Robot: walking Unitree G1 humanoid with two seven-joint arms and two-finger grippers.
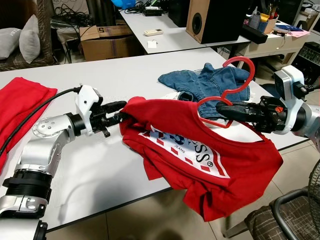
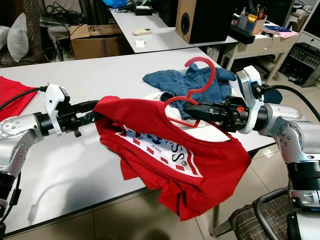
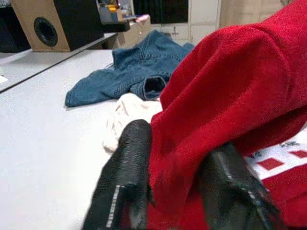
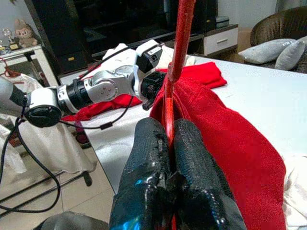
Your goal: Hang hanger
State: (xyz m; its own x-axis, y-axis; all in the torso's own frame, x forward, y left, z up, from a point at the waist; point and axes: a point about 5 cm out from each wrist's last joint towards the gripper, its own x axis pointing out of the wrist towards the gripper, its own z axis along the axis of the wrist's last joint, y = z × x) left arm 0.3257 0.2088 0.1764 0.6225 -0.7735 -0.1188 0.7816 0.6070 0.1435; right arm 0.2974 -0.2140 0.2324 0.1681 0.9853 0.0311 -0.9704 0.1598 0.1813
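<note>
A red T-shirt (image 1: pixel 200 160) with a white and red logo is stretched above the grey table (image 1: pixel 100 165), its lower part drooping over the front edge. My left gripper (image 1: pixel 120 116) is open at the shirt's left shoulder, with red cloth between its fingers (image 3: pixel 129 163). My right gripper (image 1: pixel 222 111) is shut on a red hanger (image 1: pixel 235 82) that sits inside the shirt's neck, its hook rising up behind. In the right wrist view the hanger's bar (image 4: pixel 175 72) runs up from between the closed fingers (image 4: pixel 148 158).
A blue denim garment (image 1: pixel 210 82) lies on the table behind the shirt, over a white cloth (image 3: pixel 127 112). Another red garment (image 1: pixel 20 100) lies at the table's far left. A second table with a wooden speaker (image 1: pixel 212 20) stands behind. A chair (image 1: pixel 280 215) is at lower right.
</note>
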